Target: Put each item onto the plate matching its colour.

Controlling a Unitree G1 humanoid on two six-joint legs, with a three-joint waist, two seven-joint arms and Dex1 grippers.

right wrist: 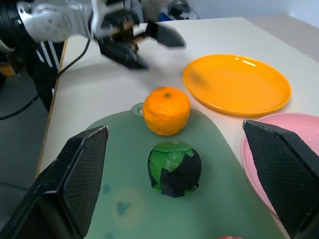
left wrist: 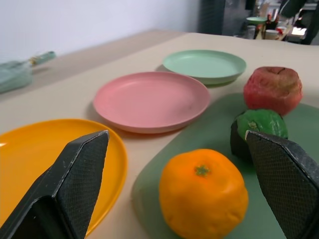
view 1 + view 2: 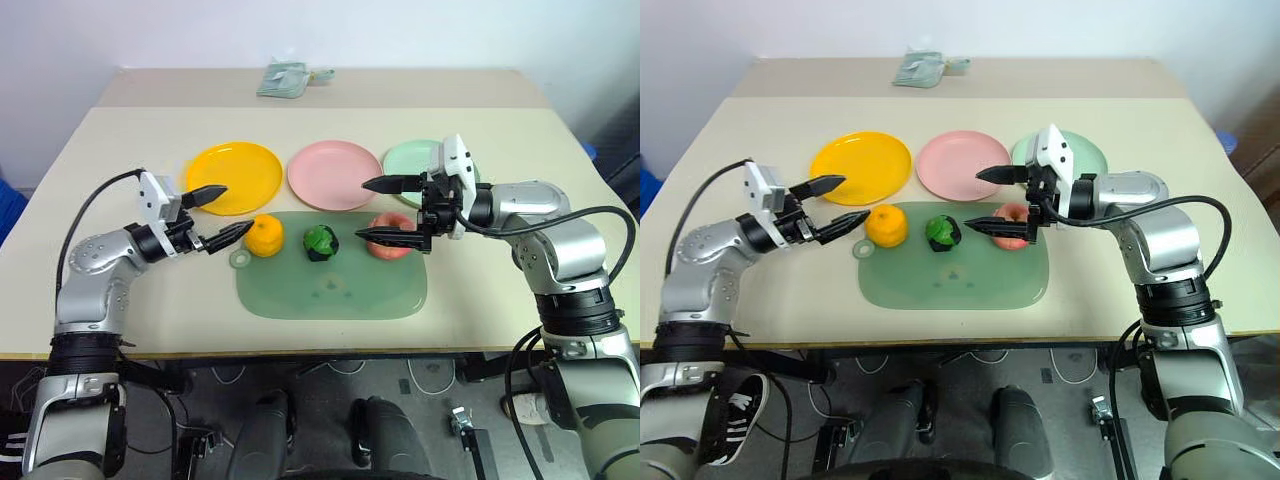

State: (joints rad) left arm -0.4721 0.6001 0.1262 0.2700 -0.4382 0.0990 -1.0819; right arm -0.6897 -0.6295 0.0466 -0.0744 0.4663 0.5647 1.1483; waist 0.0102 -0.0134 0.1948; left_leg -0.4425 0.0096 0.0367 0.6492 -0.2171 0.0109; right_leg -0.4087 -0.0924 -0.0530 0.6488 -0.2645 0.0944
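An orange mandarin [image 3: 265, 236], a dark green knobbly ball [image 3: 321, 242] and a pink-red apple [image 3: 392, 222] lie in a row along the far edge of a translucent green mat [image 3: 330, 285]. Behind them stand the yellow plate [image 3: 235, 177], the pink plate [image 3: 334, 174] and the mint green plate [image 3: 410, 160], all bare. My left gripper [image 3: 235, 209] is open and level, its tips just left of the mandarin [image 2: 203, 191]. The right gripper [image 3: 363, 210] is open and points left above the apple, its lower finger crossing in front of it. The green ball [image 1: 174, 168] lies ahead of its fingers.
A folded pale green cloth [image 3: 283, 78] lies at the far edge of the beige table [image 3: 150, 300]. Bare tabletop stretches left and right of the mat and plates. The table's near edge runs just below the mat.
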